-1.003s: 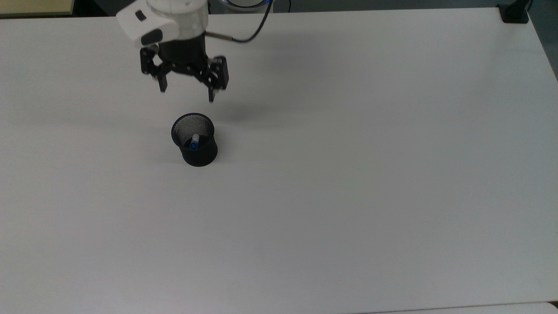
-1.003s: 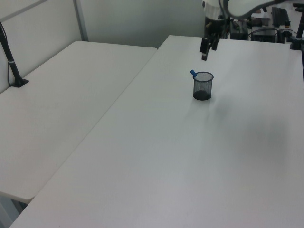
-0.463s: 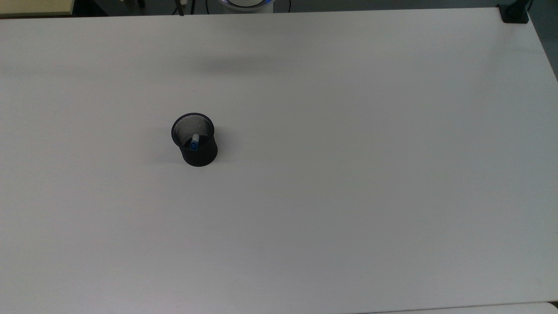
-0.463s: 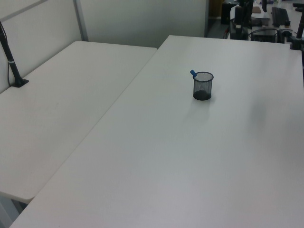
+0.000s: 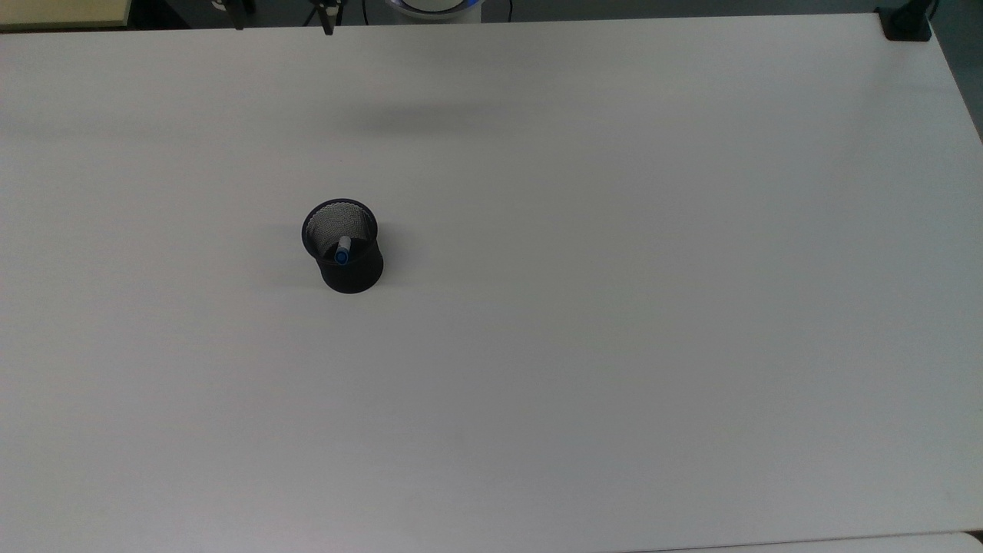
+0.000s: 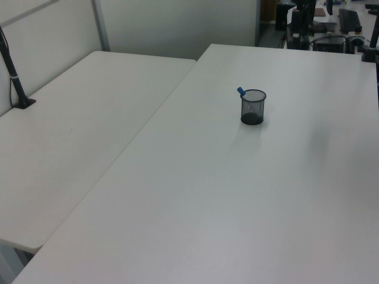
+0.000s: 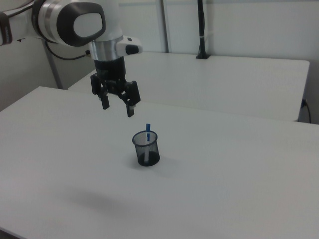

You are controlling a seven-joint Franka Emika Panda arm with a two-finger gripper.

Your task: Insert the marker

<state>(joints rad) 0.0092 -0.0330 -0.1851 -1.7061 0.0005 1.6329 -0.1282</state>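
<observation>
The marker (image 7: 148,129) is half hidden inside the mesh cup (image 7: 146,148), blue end protruding; the gripper (image 7: 117,108) is held spread and empty above

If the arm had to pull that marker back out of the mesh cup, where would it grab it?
Probably by the blue cap end of the marker, which sticks up above the rim of the black mesh cup. The gripper, open, would best come straight down from above, since the mesh wall surrounds the rest of the pen.
</observation>
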